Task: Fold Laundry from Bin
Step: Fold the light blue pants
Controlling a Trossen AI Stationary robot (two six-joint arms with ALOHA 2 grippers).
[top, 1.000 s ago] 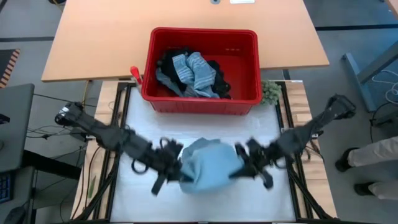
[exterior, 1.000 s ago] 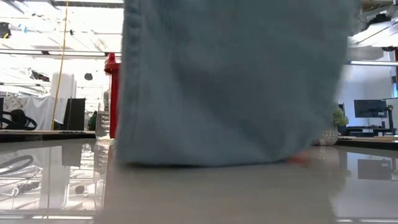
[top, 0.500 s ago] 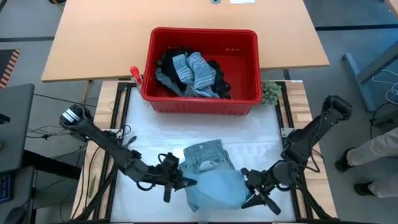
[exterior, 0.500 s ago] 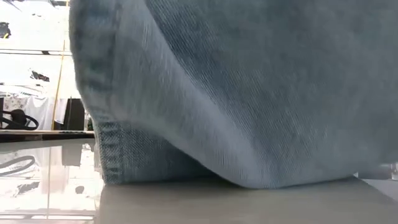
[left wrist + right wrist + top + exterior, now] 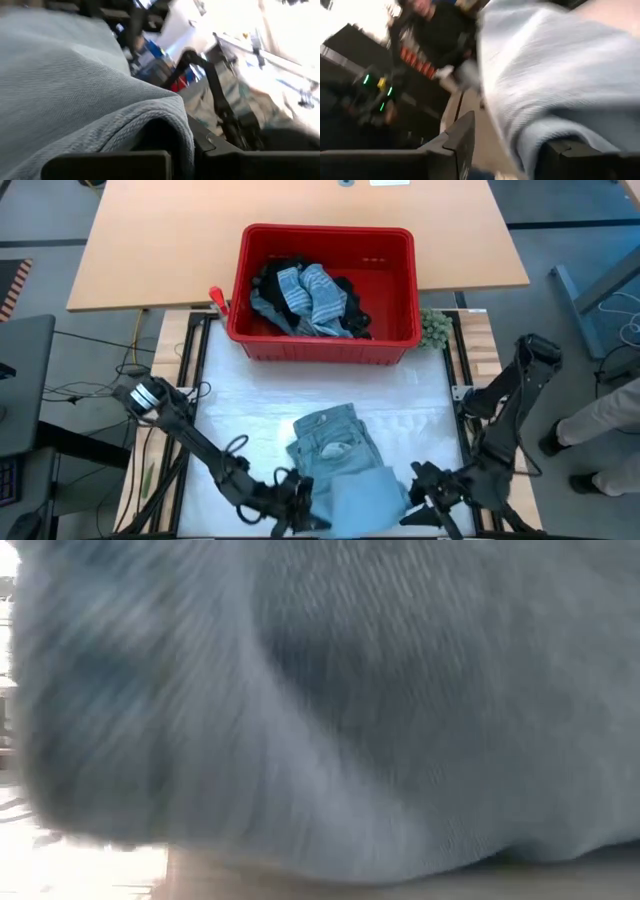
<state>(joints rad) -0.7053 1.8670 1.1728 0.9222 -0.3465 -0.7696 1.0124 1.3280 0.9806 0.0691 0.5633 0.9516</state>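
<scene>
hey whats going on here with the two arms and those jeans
The robot is folding a light blue denim garment on the white table. Both arms are at its near edge: the left gripper is shut on the fabric, and the right gripper is at the opposite corner, with cloth between its fingers in the right wrist view. The far half lies flat, the near part doubled over. More laundry waits in the red bin.

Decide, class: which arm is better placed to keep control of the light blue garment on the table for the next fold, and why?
Left, probably. The left gripper is shut on the light blue garment, cloth draped over its fingers in the wrist view. The right gripper looks parted beside the garment's edge.
</scene>
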